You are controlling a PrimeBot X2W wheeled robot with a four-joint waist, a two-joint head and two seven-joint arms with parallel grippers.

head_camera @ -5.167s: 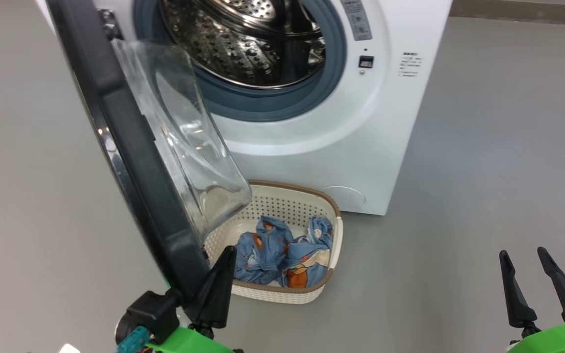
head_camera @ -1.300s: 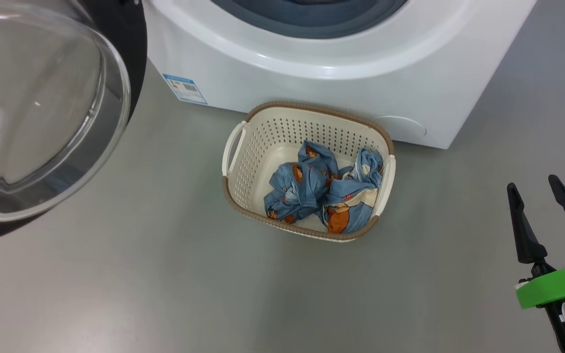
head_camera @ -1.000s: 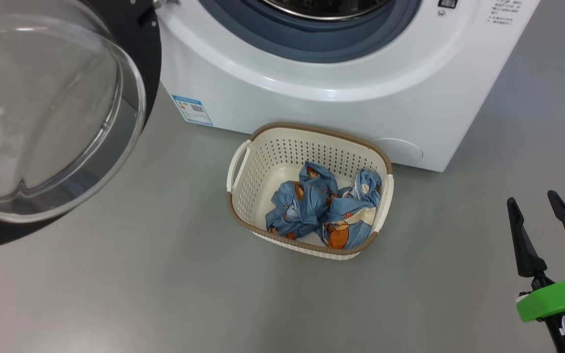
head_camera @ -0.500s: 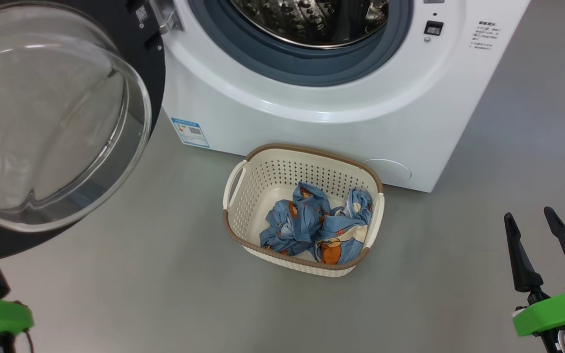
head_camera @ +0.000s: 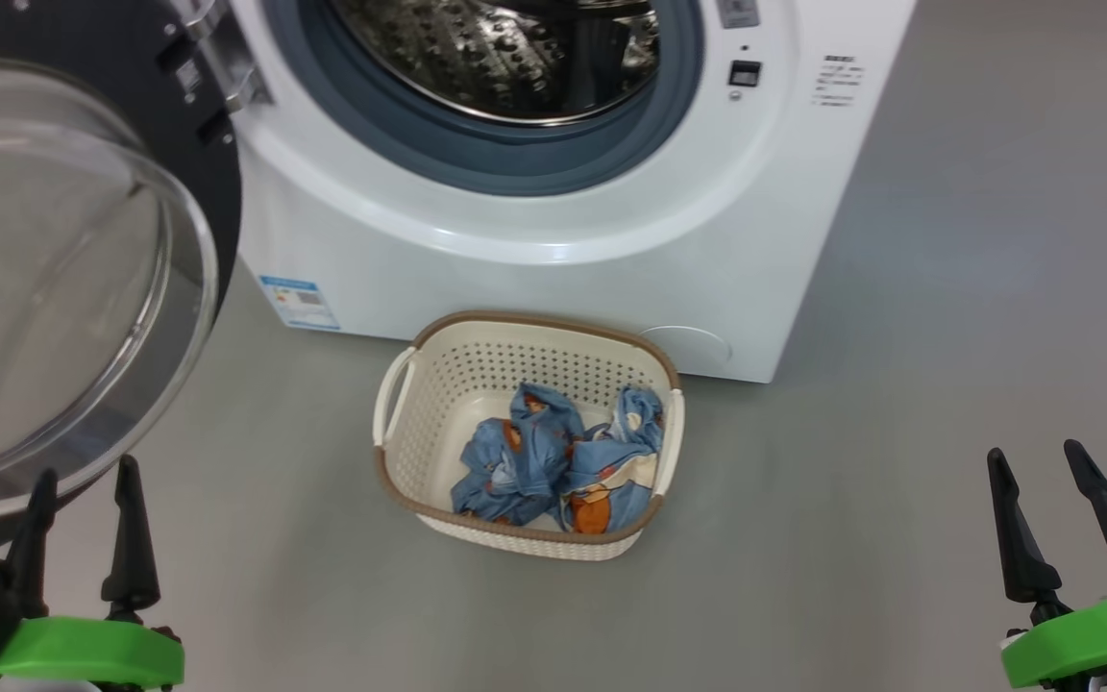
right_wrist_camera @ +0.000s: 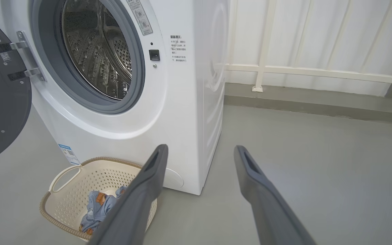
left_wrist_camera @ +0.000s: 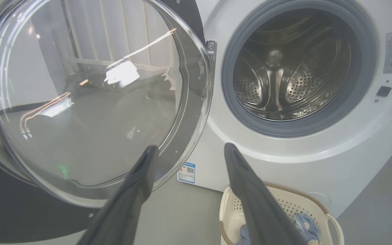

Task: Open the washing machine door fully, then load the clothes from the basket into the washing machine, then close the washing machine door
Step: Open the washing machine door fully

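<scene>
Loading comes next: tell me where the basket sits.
In the head view the basket stands on the floor at centre, just before the washing machine, clothes inside.

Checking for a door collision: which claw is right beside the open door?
The left claw: its tips sit just below the door's glass bulge, while the right claw stands over the floor, far from it.

Your left gripper (head_camera: 86,469) has let go of the washing machine door (head_camera: 63,288) and now stands spread. The door, half-open before, has swung fully out to the left of the washing machine (head_camera: 553,279).
</scene>
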